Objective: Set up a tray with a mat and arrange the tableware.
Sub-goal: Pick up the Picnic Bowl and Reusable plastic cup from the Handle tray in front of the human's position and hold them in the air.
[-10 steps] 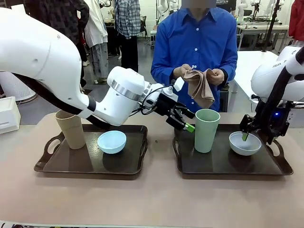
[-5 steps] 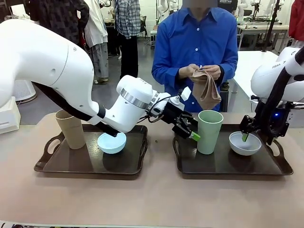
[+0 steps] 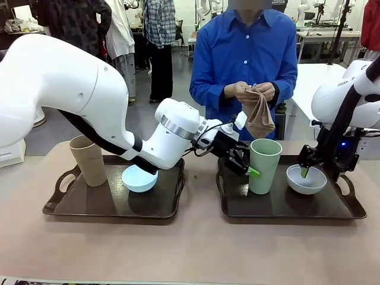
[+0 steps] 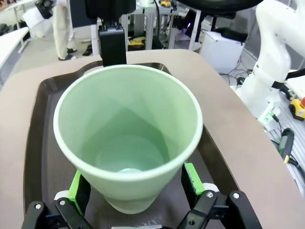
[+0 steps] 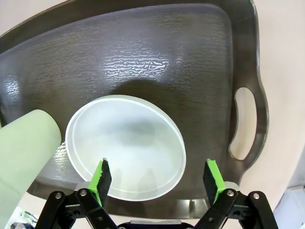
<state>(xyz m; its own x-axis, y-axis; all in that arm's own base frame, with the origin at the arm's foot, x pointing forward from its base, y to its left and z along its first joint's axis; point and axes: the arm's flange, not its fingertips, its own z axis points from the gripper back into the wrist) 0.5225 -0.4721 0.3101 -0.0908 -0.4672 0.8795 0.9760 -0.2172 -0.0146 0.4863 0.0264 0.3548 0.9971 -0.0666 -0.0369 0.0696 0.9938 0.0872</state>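
Note:
On the right tray (image 3: 285, 209) stand a pale green cup (image 3: 265, 166) and a whitish bowl (image 3: 306, 180). My left gripper (image 3: 248, 169) reaches across to the cup. In the left wrist view the cup (image 4: 126, 143) sits between the open gripper (image 4: 133, 180), with a green pad on each side of its lower wall. My right gripper (image 3: 309, 171) hangs open just over the whitish bowl (image 5: 126, 152), and its fingertips (image 5: 102, 176) straddle the near rim. A tan cup (image 3: 88, 160) and a light blue bowl (image 3: 141, 178) stand on the left tray (image 3: 113, 212). The person holds the mat (image 3: 259, 116), a folded tan cloth.
The two dark trays lie side by side with a narrow strip of table between them. My left arm's elbow passes low over the left tray, close to the blue bowl. The person stands at the far edge behind the right tray.
My left gripper has moved right and now has the green cup between its fingers. The person has folded the cloth narrower. The right gripper has stayed put.

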